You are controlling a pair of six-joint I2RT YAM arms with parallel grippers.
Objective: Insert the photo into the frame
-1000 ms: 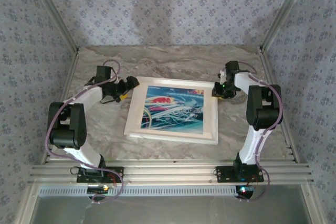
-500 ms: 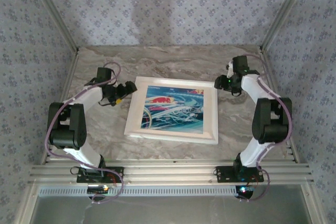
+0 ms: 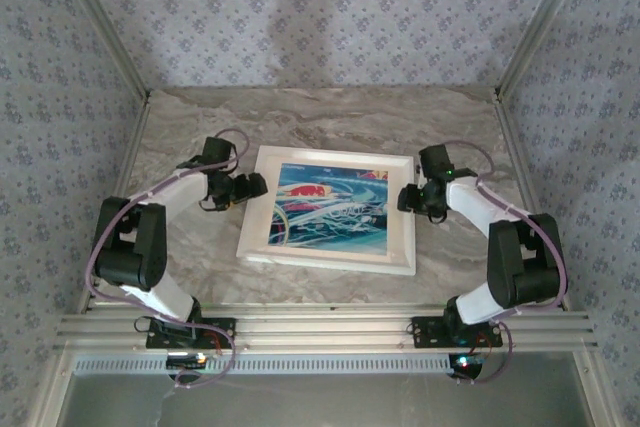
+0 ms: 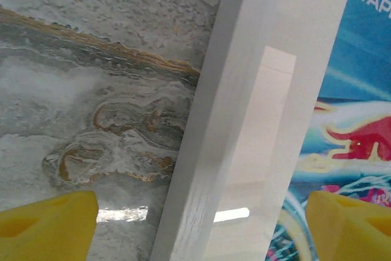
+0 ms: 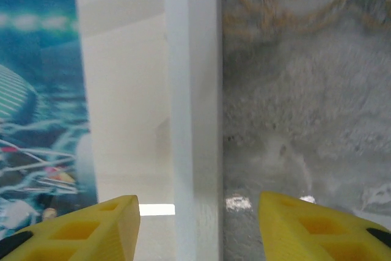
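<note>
The white frame [image 3: 326,258] lies flat on the middle of the marble table, and the blue-teal photo [image 3: 331,209] with its red mark sits inside it, picture side up. My left gripper [image 3: 252,187] is at the frame's left rail. In the left wrist view its yellow fingertips [image 4: 49,224] stand wide apart, open [image 4: 198,230], one over the table and one over the photo [image 4: 357,120], with the rail [image 4: 211,151] between them. My right gripper [image 3: 408,197] is open [image 5: 198,227] across the right rail [image 5: 192,90], with the photo [image 5: 36,90] at the left edge of its view.
The marble table [image 3: 330,127] is bounded by aluminium posts and patterned fabric walls at the back and sides. Bare tabletop lies behind the frame and in front of it, up to the arm bases on the rail [image 3: 320,327].
The right gripper opened, drew back from the frame's far right corner, then came forward onto the right rail. The left gripper moved slightly nearer, over the left rail.
</note>
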